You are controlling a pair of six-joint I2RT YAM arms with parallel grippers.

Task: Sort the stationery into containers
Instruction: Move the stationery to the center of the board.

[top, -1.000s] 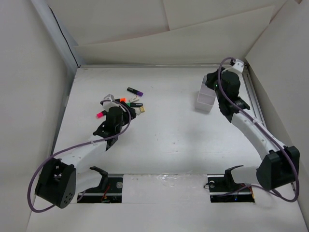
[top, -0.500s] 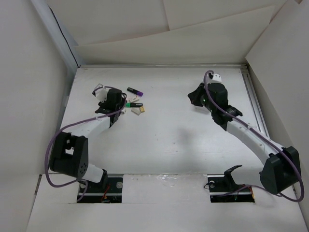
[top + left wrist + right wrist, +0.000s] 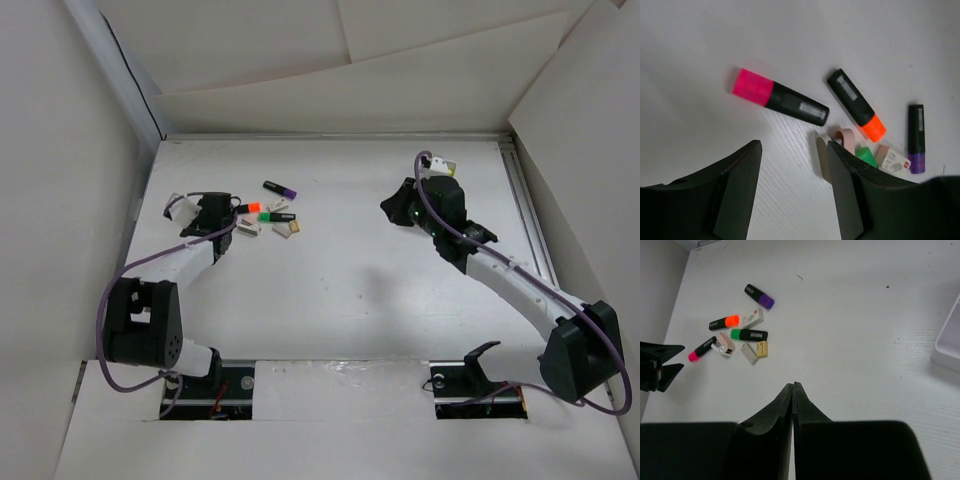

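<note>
The white box (image 3: 949,337) lies at the edge of my right wrist view. My right gripper (image 3: 793,386), jaws pressed together and empty, has drawn away from it toward the table's middle. My left gripper (image 3: 792,150) has swung from above the pile to its left side, and its jaws stand open around nothing. So I judge that no piece is on its way yet. The pink marker (image 3: 780,98) lies just ahead of the left jaws, with the orange marker (image 3: 856,105) beyond it.
</note>
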